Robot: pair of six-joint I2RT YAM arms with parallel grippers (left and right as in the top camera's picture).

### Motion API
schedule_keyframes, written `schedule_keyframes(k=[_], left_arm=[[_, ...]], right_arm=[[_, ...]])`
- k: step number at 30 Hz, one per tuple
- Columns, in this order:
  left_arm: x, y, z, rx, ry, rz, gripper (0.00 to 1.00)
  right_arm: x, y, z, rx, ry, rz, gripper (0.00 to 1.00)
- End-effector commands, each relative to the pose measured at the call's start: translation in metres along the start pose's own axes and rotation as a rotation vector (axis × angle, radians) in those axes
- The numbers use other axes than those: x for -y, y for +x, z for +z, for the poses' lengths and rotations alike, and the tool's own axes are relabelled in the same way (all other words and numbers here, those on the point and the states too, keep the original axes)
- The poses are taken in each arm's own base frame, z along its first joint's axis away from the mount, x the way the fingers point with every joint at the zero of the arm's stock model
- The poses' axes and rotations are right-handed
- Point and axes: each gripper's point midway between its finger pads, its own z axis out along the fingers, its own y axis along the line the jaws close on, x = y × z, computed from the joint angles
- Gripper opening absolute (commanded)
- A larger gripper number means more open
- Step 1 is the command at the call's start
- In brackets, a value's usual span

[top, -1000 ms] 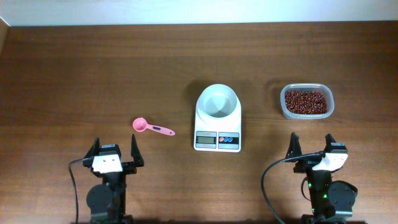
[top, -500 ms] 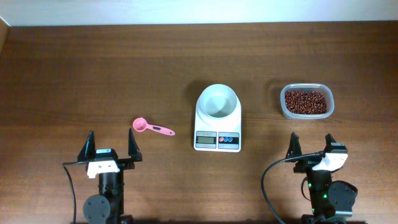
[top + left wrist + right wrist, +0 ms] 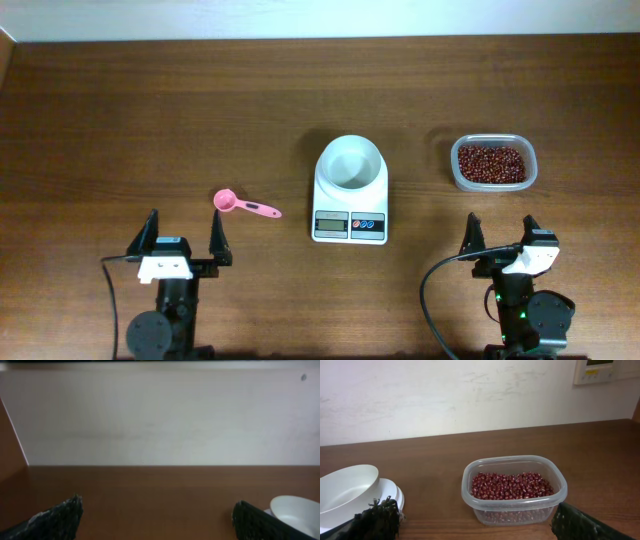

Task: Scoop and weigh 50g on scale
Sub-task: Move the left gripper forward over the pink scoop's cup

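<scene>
- Grippers: left gripper (image 3: 183, 218) and right gripper (image 3: 499, 220) wide open, empty.
- Scale (image 3: 350, 212) centre, bowl (image 3: 350, 162) empty.
- Step: scoop pickup not started. Next: left gripper takes pink scoop (image 3: 245, 205) by its handle, then goes to bean tub (image 3: 492, 163).

Overhead view is bright, evenly lit and sharp, with only faint soft shadows hugging the scale (image 3: 350, 190) and pink scoop (image 3: 243, 205). Left wrist view is dimmer, hazy and low-contrast; left gripper fingers (image 3: 55, 520) blur at the bottom corners. Right wrist view is brighter, bean tub (image 3: 514, 490) crisp, right gripper fingers (image 3: 580, 525) fuzzy.
</scene>
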Motion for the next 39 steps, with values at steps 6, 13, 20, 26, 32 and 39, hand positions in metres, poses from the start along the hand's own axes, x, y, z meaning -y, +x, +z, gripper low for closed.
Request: schedule_keyframes(k=[6, 13, 20, 26, 32, 39], left_arm=[[-0.001, -0.056, -0.016, 0.013, -0.014, -0.02, 0.99], [-0.001, -0.074, -0.018, 0.006, -0.013, -0.073, 0.99], [-0.002, -0.087, -0.005, -0.079, -0.017, -0.1, 0.99], [-0.001, -0.105, 0.019, -0.186, -0.007, -0.143, 0.99], [0.015, -0.128, 0.03, -0.29, 0.088, -0.166, 0.99], [0.045, -0.173, 0.048, -0.201, 0.289, -0.169, 0.99]], right_arm=[[0.001, 0.002, 0.0, 0.0, 0.007, 0.007, 0.99], [0.001, 0.002, 0.0, 0.0, 0.007, 0.007, 0.99], [0.001, 0.002, 0.0, 0.0, 0.007, 0.007, 0.99], [0.001, 0.002, 0.0, 0.0, 0.007, 0.007, 0.99], [0.001, 0.002, 0.0, 0.0, 0.007, 0.007, 0.99], [0.001, 0.002, 0.0, 0.0, 0.007, 0.007, 0.99]])
